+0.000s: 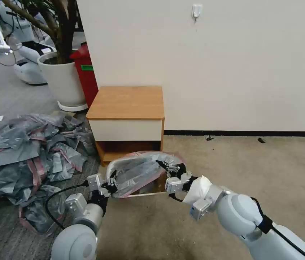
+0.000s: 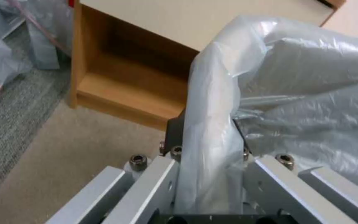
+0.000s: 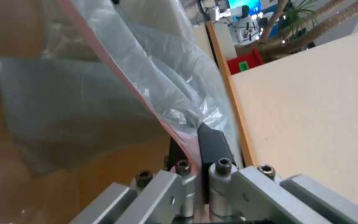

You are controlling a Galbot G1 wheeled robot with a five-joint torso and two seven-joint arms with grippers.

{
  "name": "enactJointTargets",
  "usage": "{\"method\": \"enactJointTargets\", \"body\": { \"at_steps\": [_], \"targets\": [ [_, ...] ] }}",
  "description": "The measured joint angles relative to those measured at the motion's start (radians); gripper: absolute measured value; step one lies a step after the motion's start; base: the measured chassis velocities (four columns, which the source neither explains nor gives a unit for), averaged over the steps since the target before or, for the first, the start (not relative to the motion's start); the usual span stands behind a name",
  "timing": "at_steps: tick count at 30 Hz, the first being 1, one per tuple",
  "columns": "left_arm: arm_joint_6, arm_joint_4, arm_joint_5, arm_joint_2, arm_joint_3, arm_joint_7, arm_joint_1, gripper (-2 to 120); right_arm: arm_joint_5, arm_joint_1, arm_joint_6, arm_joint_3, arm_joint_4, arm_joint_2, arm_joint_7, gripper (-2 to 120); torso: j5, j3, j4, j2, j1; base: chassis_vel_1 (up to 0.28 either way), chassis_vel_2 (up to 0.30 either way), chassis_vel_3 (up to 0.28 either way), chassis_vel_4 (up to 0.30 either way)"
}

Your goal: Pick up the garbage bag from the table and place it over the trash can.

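In the head view the garbage bag [image 1: 138,171], translucent grey with a pink-red band, is stretched open low in front of the table [image 1: 127,103]. Under it, a strip of the beige trash can [image 1: 151,194] shows; only its far and left part is covered by the bag. My left gripper [image 1: 109,186] is shut on the bag's near-left edge, and the left wrist view has a thick fold of bag [image 2: 210,124] between its fingers. My right gripper [image 1: 168,167] is shut on the bag's right edge, with the pink band [image 3: 187,146] pinched between its pads.
A big heap of grey bags [image 1: 26,148] covers the floor at the left. A white plant pot [image 1: 64,81] and a red bin [image 1: 86,72] stand behind the table's left side. A wall [image 1: 231,65] rises behind, with bare carpet [image 1: 260,169] to the right.
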Motion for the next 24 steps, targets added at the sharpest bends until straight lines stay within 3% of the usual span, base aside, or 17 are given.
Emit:
{"method": "enactJointTargets", "body": {
  "at_steps": [24],
  "targets": [
    [0.048,-0.003,-0.097,-0.016,-0.040,-0.054,-0.038,4,0.078,-0.074,0.121,0.051,0.026,-0.030,-0.008,0,0.0001,0.000,0.0000,0.000,0.000,0.000,0.000,0.000,0.000]
  ]
}}
